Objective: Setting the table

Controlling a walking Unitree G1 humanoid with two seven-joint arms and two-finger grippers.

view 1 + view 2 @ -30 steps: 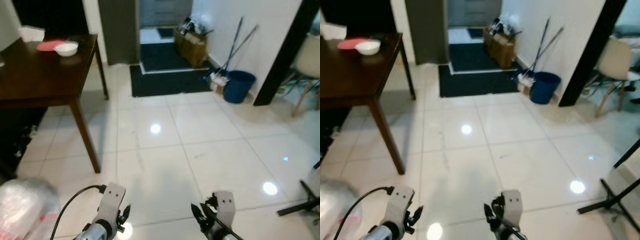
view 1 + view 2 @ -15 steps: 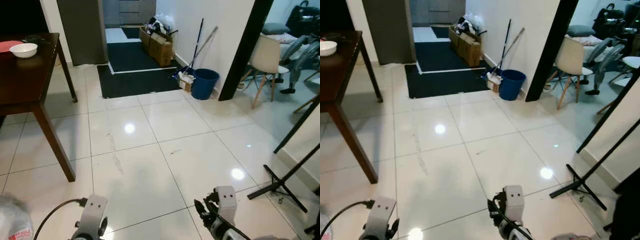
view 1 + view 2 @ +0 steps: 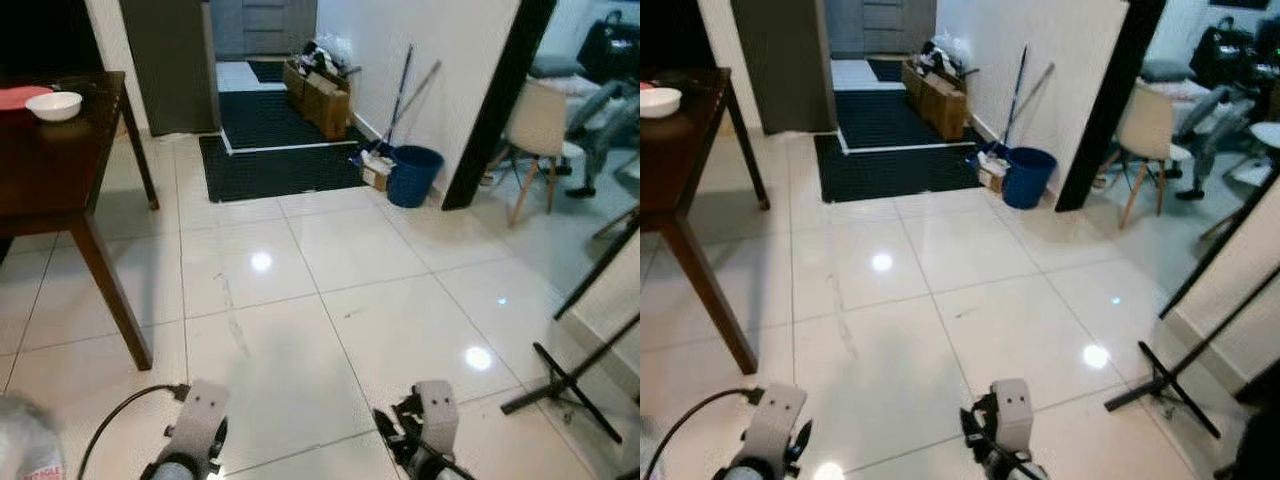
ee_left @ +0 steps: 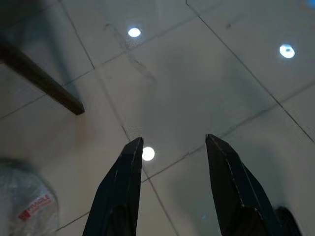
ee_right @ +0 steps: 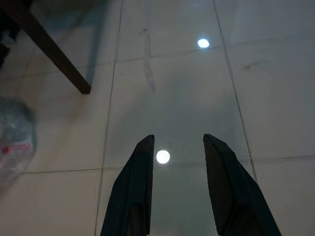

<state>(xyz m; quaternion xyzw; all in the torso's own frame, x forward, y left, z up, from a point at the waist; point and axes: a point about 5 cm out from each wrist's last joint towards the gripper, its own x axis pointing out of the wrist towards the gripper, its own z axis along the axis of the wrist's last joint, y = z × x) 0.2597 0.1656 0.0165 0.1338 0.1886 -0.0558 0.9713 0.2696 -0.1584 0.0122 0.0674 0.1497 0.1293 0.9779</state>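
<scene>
You were looking down a glossy white tiled floor (image 3: 330, 300) with the dark wooden table (image 3: 50, 160) at your far left, carrying a white bowl (image 3: 54, 105) just beside a red plate (image 3: 22, 97) near its far edge. Your left gripper (image 4: 172, 147) and right gripper (image 5: 177, 145) both hung low over bare tiles, well apart from the table, fingers spread apart and holding nothing. A clear plastic bag (image 4: 24, 206) lay on the floor beside the table leg (image 3: 110, 290), and a blue bucket (image 3: 414, 175) with mops stood by the white wall ahead.
</scene>
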